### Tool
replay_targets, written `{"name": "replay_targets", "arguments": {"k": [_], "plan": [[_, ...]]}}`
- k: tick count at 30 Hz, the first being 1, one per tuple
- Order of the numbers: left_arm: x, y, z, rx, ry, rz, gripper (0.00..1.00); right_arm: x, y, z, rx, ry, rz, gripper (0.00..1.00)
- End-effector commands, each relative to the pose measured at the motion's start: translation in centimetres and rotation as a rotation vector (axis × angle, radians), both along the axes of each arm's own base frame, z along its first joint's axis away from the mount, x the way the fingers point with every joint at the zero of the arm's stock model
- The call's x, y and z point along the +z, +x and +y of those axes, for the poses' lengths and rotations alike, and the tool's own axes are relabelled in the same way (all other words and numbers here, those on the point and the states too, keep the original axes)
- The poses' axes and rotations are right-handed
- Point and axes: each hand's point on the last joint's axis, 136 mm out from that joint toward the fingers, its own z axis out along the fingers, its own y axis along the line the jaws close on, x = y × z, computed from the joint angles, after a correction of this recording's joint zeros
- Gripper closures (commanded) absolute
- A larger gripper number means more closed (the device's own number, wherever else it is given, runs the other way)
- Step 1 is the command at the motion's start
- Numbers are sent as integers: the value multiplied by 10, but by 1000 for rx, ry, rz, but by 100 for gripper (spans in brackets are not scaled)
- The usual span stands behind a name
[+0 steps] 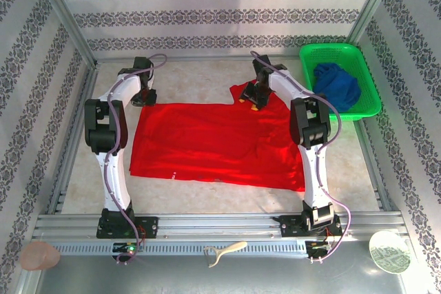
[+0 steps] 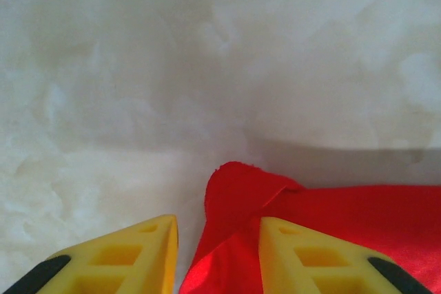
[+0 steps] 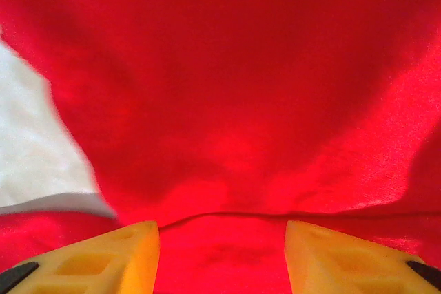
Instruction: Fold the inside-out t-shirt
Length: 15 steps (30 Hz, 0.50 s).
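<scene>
Left end effector (image 2: 217, 232): fingers partly apart, astride the far left corner of the t-shirt (image 1: 213, 142); I cannot tell whether they pinch it
Right end effector (image 3: 222, 228): fingers about half apart with red cloth between them, at the far right edge by a sleeve; grip cannot be told
T-shirt: lies spread out, plain red side up, mid tabletop (image 1: 200, 74) between the two arms
Done: shirt laid flat, both end effectors at its far side
Left to do: judging by the flat cloth, every fold
Aside: blue garment (image 1: 337, 86) in the green basket (image 1: 375, 105), apart from the shirt
</scene>
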Motion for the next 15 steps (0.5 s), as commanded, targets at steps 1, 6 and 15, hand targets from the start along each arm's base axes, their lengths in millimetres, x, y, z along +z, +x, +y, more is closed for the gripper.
{"name": "replay_targets", "arguments": {"k": [1,6,15], "plan": [[4,-1,4,-41,67,5,65,21,4,-5,-42,20,-54,49],[3,6,3,-42,67,-2,65,5,-4,-11,-73,-1,-8,49],[-1,18,-6,-56,38,-22,66,-19,-21,-16,-117,-25,78,50]]}}
